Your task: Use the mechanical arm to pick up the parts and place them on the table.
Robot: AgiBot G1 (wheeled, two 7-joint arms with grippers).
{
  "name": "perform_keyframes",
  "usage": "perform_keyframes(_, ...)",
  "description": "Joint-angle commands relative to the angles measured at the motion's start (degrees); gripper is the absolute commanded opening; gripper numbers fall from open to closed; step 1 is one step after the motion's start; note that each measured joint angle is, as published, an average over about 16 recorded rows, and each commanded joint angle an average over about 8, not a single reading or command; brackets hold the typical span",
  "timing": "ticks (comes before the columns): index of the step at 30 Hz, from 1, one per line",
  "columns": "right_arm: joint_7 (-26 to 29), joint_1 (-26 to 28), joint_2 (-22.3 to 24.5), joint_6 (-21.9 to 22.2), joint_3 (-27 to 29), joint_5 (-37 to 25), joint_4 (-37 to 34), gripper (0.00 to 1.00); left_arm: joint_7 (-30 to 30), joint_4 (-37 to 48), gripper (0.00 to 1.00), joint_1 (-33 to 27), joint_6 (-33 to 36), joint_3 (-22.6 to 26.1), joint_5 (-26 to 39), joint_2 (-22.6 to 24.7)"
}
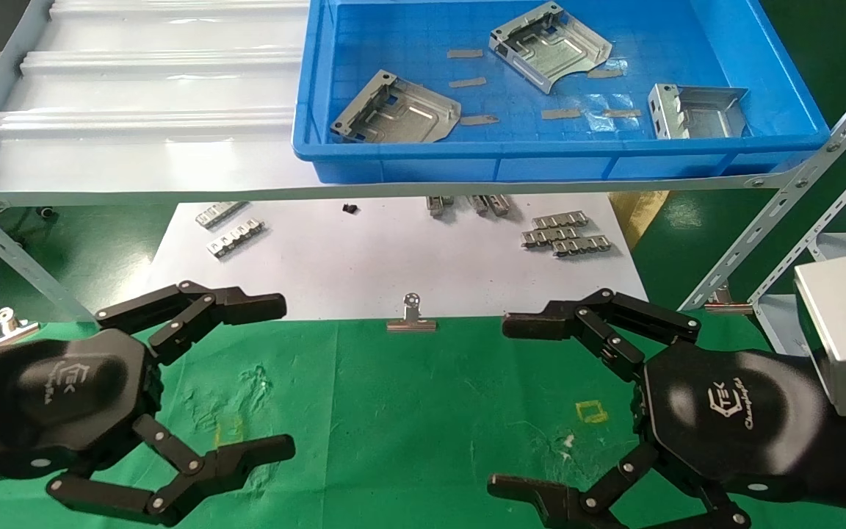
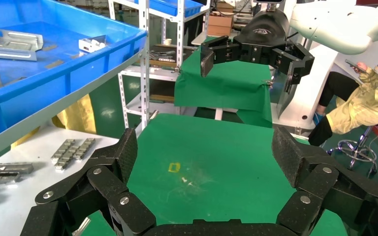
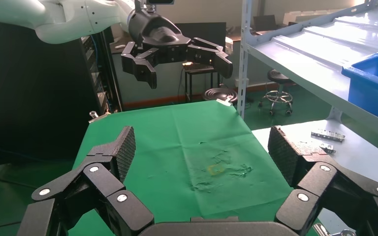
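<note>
Your left gripper [image 1: 280,375] hovers over the green table [image 1: 423,411] with fingers spread wide, holding nothing. Above it on the left is the grey shelf [image 1: 144,95], which carries the blue bin [image 1: 687,158]. Three metal parts sit inside the bin: one at its near left [image 1: 397,110], one at the back middle [image 1: 549,45], one at the near right [image 1: 696,110]. Your right gripper [image 1: 500,404] hovers over the table's right side, also spread wide and empty.

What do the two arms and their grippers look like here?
Both are black: the left gripper and right gripper have hexagonal glossy palms bearing a white TEK logo, jointed fingers with silver rivets and textured pads. A silvery box sits at the right wrist.
</note>
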Motion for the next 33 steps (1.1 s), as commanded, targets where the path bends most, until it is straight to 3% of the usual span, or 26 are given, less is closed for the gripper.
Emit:
perform_keyframes(1, 0.00, 0.00, 0.00, 0.00, 0.00, 0.00, 0.00, 1.00, 0.00, 0.00, 1.00, 0.00, 0.00, 0.00, 0.00, 0.00)
perform_keyframes(29, 0.00, 0.00, 0.00, 0.00, 0.00, 0.00, 0.00, 1.00, 0.00, 0.00, 0.99, 0.00, 0.00, 0.00, 0.00, 0.00)
perform_keyframes(33, 0.00, 0.00, 0.00, 0.00, 0.00, 0.00, 0.00, 1.00, 0.00, 0.00, 0.49, 0.00, 0.00, 0.00, 0.00, 0.00)
